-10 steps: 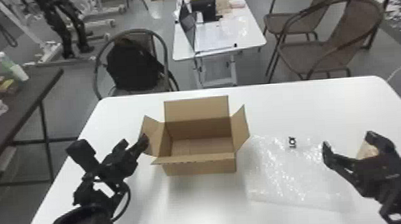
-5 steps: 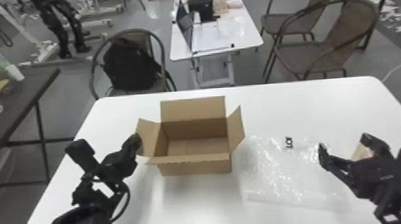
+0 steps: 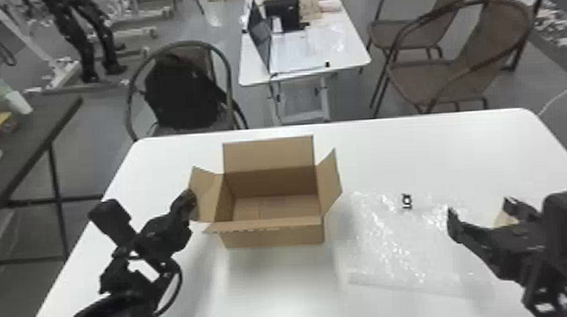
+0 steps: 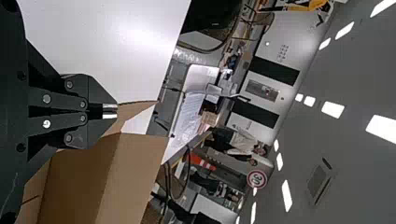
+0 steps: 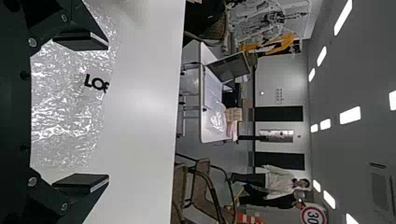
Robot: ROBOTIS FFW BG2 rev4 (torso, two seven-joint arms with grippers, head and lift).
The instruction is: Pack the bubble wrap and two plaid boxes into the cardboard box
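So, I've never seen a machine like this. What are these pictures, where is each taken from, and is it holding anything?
This is a robot with two black arms, each ending in a two-fingered tool. One picture looks down from its head; the other two come from cameras on its wrists and are shown sideways.

On the white table stands an open, empty cardboard box. Bubble wrap lies to its right. Something tan is partly hidden behind the right tool; I can't tell what it is.

The right tool is open and holds nothing. The left tool is closed at the box's left flap; whether it pinches the cardboard, I can't say.
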